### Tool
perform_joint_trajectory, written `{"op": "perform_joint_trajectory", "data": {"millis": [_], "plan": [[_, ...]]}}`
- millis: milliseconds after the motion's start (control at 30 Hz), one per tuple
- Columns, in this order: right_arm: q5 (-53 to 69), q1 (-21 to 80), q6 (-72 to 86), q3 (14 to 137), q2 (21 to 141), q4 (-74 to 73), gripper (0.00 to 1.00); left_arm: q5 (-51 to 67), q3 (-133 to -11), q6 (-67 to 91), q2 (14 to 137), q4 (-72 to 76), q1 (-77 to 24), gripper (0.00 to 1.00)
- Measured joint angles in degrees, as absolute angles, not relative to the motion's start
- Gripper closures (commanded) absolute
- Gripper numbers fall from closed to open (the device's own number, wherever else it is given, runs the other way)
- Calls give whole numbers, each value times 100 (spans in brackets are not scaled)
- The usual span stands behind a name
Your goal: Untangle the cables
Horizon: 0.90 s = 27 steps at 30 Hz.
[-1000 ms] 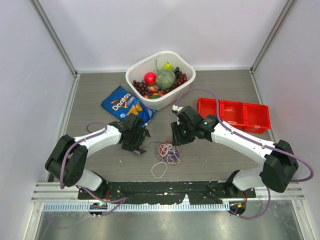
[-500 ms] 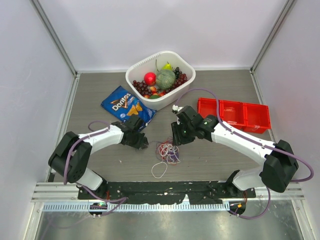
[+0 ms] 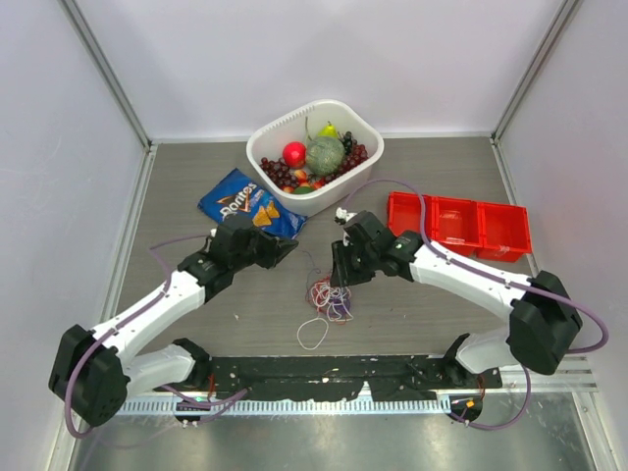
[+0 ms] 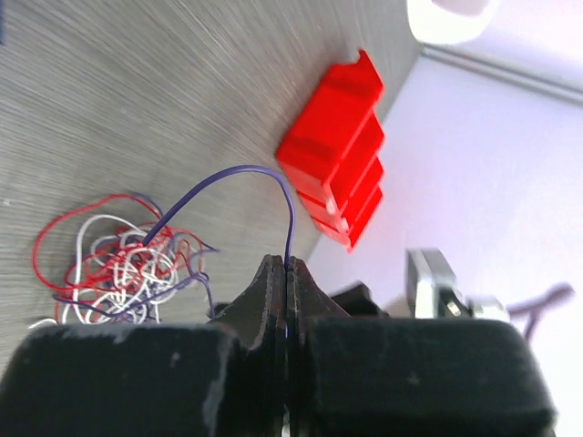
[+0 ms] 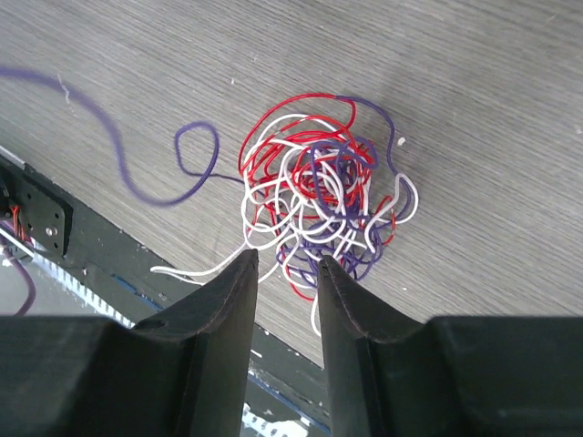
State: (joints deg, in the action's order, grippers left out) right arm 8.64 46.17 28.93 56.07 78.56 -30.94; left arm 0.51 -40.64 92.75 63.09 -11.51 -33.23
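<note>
Cables (image 5: 314,196) bunched, one purple strand (image 4: 241,167) pinched in left pincer (image 4: 281,266), farther off than before; right pincer (image 5: 284,259) spread overhead.

Grey wood-grain table (image 3: 177,186), plain white walls (image 3: 324,49), aluminium corner posts (image 3: 108,74), soft even light

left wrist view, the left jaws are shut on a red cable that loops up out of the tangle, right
Not quite. The cable pinched in the left jaws is purple-blue, not red, as the left wrist view shows. The rest holds: the jaws are shut on it, and it arcs up out of the tangle of red, white and purple-blue strands.
</note>
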Motion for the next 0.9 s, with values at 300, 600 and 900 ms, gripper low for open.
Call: {"op": "perform_joint_trajectory", "data": {"millis": [300, 600, 900], "plan": [[799, 4617, 3236, 5513, 8851, -2696, 69, 294, -4657, 8267, 5391, -1125, -3326, 100], [703, 4565, 3402, 5505, 9456, -2528, 69, 727, -7111, 6510, 5264, -801, -3326, 100], [475, 4515, 3395, 5494, 9500, -2536, 68, 1326, -9102, 5673, 5988, -882, -3326, 100]]}}
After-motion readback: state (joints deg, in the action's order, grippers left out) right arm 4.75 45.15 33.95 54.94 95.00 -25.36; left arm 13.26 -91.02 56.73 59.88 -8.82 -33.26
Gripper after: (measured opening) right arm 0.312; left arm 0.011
